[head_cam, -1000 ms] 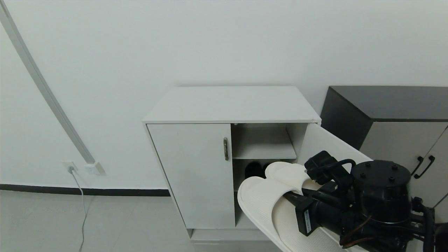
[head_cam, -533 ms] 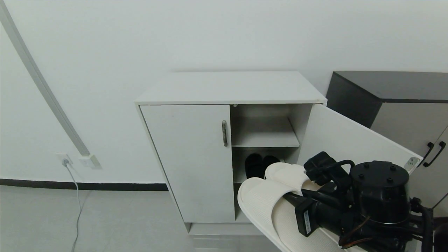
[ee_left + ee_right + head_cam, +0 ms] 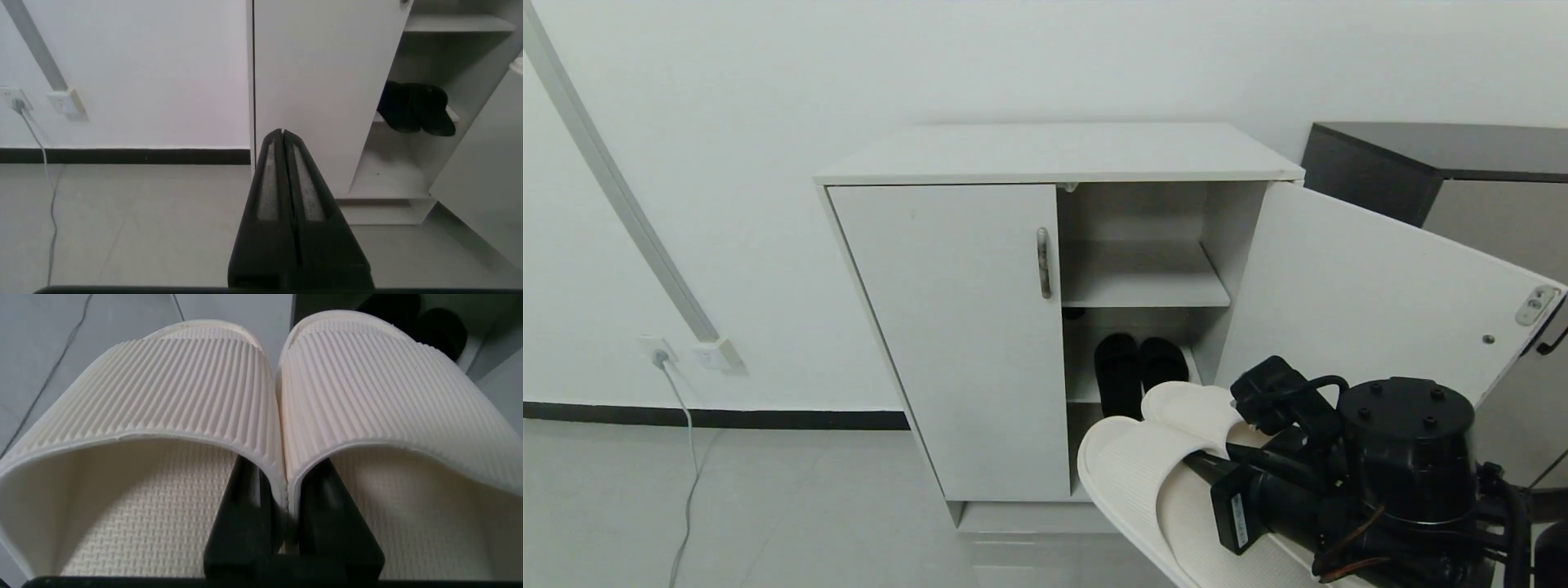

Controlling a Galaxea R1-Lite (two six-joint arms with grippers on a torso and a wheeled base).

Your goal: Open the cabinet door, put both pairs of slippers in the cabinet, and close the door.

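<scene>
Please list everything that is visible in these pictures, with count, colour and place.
cabinet: one, white, against the wall; left door shut, right door open.
black slippers: one pair, black, inside the cabinet, on the shelf below the top one.
white slippers: one pair, white, held before the open cabinet.
second cabinet: one, dark, right of the white one.
socket with cable: one, white, low on the wall, left of the cabinet.
left hand: one, black, shut, empty, pointing toward the cabinet.
right hand: one, black, shut on the white slippers.

The right hand (image 3: 1202, 464) holds white slippers (image 3: 1137, 478) before the open cabinet (image 3: 1054, 152); black slippers (image 3: 1137, 369) sit inside.
</scene>
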